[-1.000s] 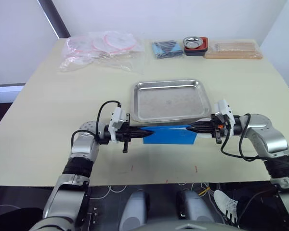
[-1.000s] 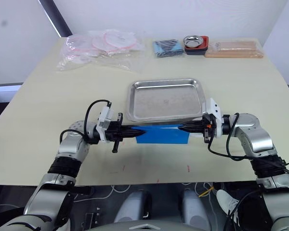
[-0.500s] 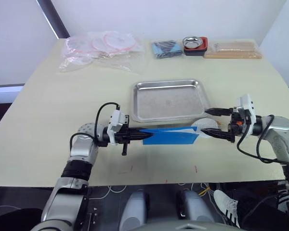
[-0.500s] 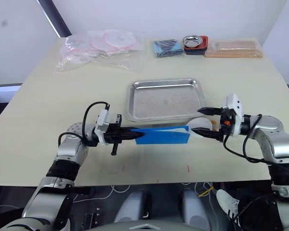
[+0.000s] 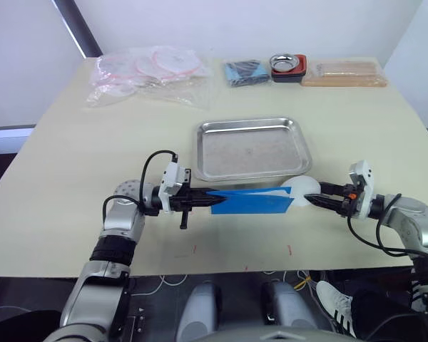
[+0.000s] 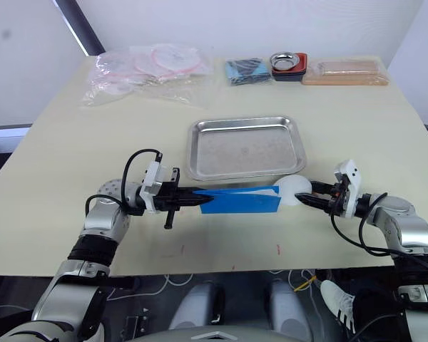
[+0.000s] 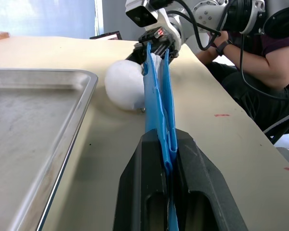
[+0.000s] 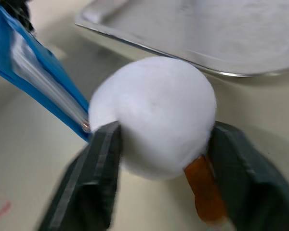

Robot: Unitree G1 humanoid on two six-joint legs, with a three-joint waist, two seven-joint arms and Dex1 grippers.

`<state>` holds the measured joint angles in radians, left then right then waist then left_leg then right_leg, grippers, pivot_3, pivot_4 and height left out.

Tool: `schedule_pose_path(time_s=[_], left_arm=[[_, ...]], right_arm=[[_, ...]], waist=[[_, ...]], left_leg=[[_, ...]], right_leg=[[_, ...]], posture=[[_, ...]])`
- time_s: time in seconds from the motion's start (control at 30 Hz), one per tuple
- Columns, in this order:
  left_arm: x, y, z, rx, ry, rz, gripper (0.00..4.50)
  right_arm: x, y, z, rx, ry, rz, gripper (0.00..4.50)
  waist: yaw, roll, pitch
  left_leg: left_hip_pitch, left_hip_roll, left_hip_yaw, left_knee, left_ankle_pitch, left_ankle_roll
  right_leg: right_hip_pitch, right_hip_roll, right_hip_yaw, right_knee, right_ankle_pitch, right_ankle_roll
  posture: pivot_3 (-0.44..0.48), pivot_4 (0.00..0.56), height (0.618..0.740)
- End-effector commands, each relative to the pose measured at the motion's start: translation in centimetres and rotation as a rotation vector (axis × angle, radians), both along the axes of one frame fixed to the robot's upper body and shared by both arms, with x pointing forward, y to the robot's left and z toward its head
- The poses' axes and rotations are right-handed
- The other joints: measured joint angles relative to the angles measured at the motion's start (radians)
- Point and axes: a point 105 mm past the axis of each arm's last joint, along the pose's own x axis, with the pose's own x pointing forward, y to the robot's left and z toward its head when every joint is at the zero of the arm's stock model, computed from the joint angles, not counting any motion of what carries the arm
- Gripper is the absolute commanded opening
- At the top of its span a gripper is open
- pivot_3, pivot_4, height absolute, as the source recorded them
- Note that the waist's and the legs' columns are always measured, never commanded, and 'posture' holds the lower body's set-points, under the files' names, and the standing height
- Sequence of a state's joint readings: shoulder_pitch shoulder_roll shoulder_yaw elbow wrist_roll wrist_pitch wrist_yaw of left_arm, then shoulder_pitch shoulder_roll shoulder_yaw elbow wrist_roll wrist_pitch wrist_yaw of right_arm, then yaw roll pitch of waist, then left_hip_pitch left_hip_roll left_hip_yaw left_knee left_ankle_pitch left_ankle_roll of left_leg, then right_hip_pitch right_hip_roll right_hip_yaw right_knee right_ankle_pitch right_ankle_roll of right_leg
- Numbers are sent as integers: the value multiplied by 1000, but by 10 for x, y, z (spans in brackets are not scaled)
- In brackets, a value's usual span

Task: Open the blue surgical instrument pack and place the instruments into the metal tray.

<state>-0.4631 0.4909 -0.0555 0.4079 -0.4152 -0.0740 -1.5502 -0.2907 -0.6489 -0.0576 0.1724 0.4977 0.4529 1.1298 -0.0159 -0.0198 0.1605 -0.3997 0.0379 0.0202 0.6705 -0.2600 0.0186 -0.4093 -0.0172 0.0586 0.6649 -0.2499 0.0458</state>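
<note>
The blue surgical instrument pack (image 5: pixel 253 201) is held on edge just in front of the metal tray (image 5: pixel 250 122), whose bed is bare. My left gripper (image 5: pixel 208 201) is shut on the pack's left end, and its fingers (image 7: pixel 139 192) pinch the blue layers. A white fluffy ball (image 5: pixel 305 187) hangs at the pack's right end. My right gripper (image 5: pixel 315 196) is open, with its fingers (image 8: pixel 94 178) on either side of that ball (image 8: pixel 154 115) and close against it. The instruments are hidden.
At the table's far edge lie clear plastic bags (image 5: pixel 146 71), a dark-blue bundle (image 5: pixel 244 71), a small steel bowl on a red base (image 5: pixel 289 66) and a tan wrapped pack (image 5: pixel 344 73). A seated person (image 7: pixel 274 48) is beyond my right arm.
My right gripper let go of the pack's right end, opened wide, drew back to the right, then came down around the white ball. The left gripper kept its hold.
</note>
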Motion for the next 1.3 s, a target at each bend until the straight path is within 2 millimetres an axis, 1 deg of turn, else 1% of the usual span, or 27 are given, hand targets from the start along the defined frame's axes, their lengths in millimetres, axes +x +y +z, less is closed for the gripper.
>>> schedule_pose_path(time_s=[0.03,0.07,0.1,0.13,0.17,0.3,0.4,0.63,0.77,0.93,1.0,1.07,1.2,1.3], left_arm=[[-5,1,-4,25,-4,-24,0],[-5,1,-4,25,-3,-22,0],[-4,1,-4,26,-3,-22,0],[-4,0,-5,25,-2,-21,0],[-4,0,-5,26,-1,-21,0],[-3,-1,-7,32,-3,-22,0],[-3,-2,-9,38,-2,-28,0],[0,-3,-15,55,2,-25,0],[1,-5,-17,63,3,-31,0],[3,-6,-17,63,-1,-30,0],[2,-8,-18,66,-2,-36,0],[1,-8,-18,66,-1,-39,0],[2,-8,-18,69,-2,-41,0],[2,-9,-18,70,-4,-42,0]], right_arm=[[-8,-5,19,35,-37,25,1403],[-10,-6,23,57,-51,33,1183],[-11,-9,29,93,-57,25,564],[-12,-12,34,121,-64,13,453],[-13,-15,37,141,-71,1,47],[-17,-29,47,174,-85,-26,19],[-25,-37,65,259,-103,-22,19],[-42,-36,85,398,-73,27,19],[-44,-32,97,490,-69,46,19],[-42,-20,101,501,-78,63,19],[-40,-2,105,468,-94,103,19],[-40,13,104,395,-122,152,19],[-34,33,110,347,-166,201,19],[-28,56,112,290,-205,257,19]], waist=[[1,0,0],[2,0,0],[2,0,0],[2,0,0],[2,0,0],[2,0,0],[2,0,0],[2,0,0],[3,1,0],[4,1,0],[4,1,0],[2,1,-1],[6,1,-1],[4,1,-1]], left_leg=[[0,0,0,0,0,0],[0,0,0,0,0,0],[0,0,0,0,0,0],[0,0,0,0,0,0],[0,0,0,0,0,0],[0,0,0,0,0,0],[0,0,0,0,0,0],[0,0,0,0,0,0],[0,0,0,0,0,0],[0,0,0,0,0,0],[0,0,0,0,0,0],[0,0,0,0,0,0],[0,-1,-1,0,0,0],[0,-1,-1,0,0,0]], right_leg=[[0,0,0,0,0,0],[0,0,0,0,0,0],[0,0,0,0,0,0],[0,0,0,0,0,0],[0,0,0,0,0,0],[0,0,0,0,0,0],[0,0,0,0,0,0],[0,0,0,0,0,1],[0,0,0,0,0,1],[1,0,0,0,0,1],[1,0,0,0,0,1],[0,0,0,0,1,1],[1,0,-1,0,1,2],[0,0,0,-1,1,2]], posture=[[0,150,740],[0,150,740],[0,150,740],[0,150,740],[0,150,740],[0,150,740],[0,150,740],[0,150,740],[0,150,740],[0,150,740],[0,150,740],[0,150,740],[0,150,740],[0,150,740]])
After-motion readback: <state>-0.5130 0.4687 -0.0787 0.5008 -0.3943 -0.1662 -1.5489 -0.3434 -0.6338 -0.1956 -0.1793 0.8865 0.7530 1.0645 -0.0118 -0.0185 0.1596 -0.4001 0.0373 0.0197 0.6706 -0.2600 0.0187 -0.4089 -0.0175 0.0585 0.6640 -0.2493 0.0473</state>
